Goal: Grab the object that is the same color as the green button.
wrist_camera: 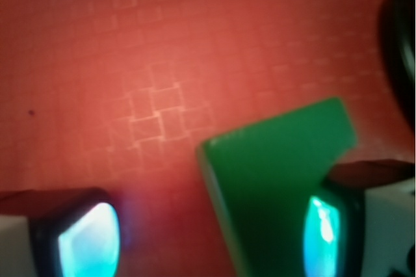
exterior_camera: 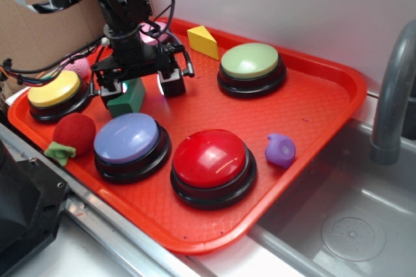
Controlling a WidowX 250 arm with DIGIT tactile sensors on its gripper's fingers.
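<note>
The dark green toy piece [exterior_camera: 127,99] lies on the red tray [exterior_camera: 312,105] between the yellow button and the lavender-blue button. My gripper [exterior_camera: 140,87] is low over it, jaws open and straddling it. In the wrist view the green piece [wrist_camera: 273,179] lies between the fingertips [wrist_camera: 88,241], against the right one, with a gap of bare tray to the left one. The pale green dome button [exterior_camera: 250,62] stands at the back of the tray, to the right of my gripper.
A yellow button [exterior_camera: 55,92], a lavender-blue button [exterior_camera: 127,139] and a red button [exterior_camera: 209,160] stand on the tray. A strawberry toy [exterior_camera: 71,135], a yellow wedge [exterior_camera: 203,41], a purple piece [exterior_camera: 280,150] and a pink ball [exterior_camera: 77,65] lie around. A sink [exterior_camera: 351,225] and a tap [exterior_camera: 393,95] are at right.
</note>
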